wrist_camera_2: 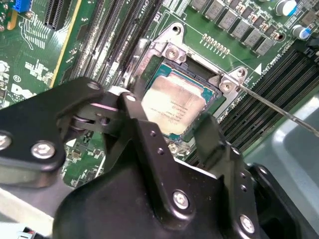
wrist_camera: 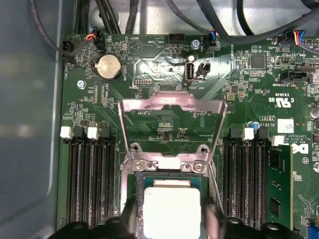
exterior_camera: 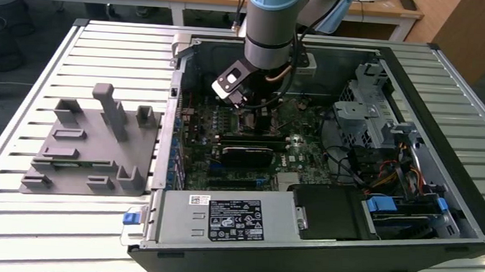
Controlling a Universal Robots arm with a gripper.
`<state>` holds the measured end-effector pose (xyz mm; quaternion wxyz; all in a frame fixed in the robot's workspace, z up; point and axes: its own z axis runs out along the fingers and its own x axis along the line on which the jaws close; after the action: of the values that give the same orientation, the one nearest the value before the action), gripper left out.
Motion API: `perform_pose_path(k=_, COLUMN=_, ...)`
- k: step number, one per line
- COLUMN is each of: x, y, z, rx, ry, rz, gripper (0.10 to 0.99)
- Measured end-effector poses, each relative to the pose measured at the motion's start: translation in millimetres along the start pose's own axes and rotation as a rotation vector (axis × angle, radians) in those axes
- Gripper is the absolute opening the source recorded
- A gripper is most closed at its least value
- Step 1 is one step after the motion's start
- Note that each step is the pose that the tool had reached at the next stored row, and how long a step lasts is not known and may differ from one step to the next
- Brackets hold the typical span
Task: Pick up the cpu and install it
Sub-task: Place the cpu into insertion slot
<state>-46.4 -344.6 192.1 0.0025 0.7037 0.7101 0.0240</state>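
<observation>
One cpu [wrist_camera_2: 172,99] lies in the socket [wrist_camera_2: 164,47]; hand [wrist_camera_2: 169,118] straddles it, grip unclear.

**Open case on table, cpu in socket**

Computer case [exterior_camera: 463,203] sits on the table [exterior_camera: 55,238], toward the table edge at the exterior view's right. Fixture [exterior_camera: 92,147] lies on the table just beside the case, at the exterior view's left. Motherboard [exterior_camera: 300,151] lies in the case. Power supply [exterior_camera: 226,217] sits along the case edge nearest the exterior camera. Drive cage [exterior_camera: 376,118] sits along the case edge at the exterior view's right. Cpu [wrist_camera_2: 174,102] sits in the socket [wrist_camera_2: 164,55] on the motherboard. Memory slots [wrist_camera: 89,184] run on both sides of the socket. Gripper [wrist_camera_2: 169,117] is directly over the cpu, inside the case.
</observation>
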Motion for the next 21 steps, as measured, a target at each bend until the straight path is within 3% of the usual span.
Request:
perform_pose_path(k=1, x=0.0, y=0.0, z=0.0, rx=0.0, ry=-0.0008, rz=0.0, gripper=0.675)
perform_pose_path(k=7, x=1.0, y=0.0, z=0.1, rx=0.0, ry=-0.0007, rz=0.0, gripper=0.675)
perform_pose_path(k=9, x=2.4, y=0.0, z=0.2, rx=0.0, ry=-0.0007, rz=0.0, gripper=0.596)
perform_pose_path(k=11, x=2.9, y=0.0, z=0.1, rx=0.0, ry=-0.0011, rz=0.0, gripper=0.596)
perform_pose_path(k=12, x=3.0, y=0.0, z=0.1, rx=0.0, ry=-0.001, rz=0.0, gripper=0.541)
perform_pose_path(k=21, x=3.4, y=0.2, z=0.5, rx=0.0, ry=0.0, rz=0.0, gripper=0.553)
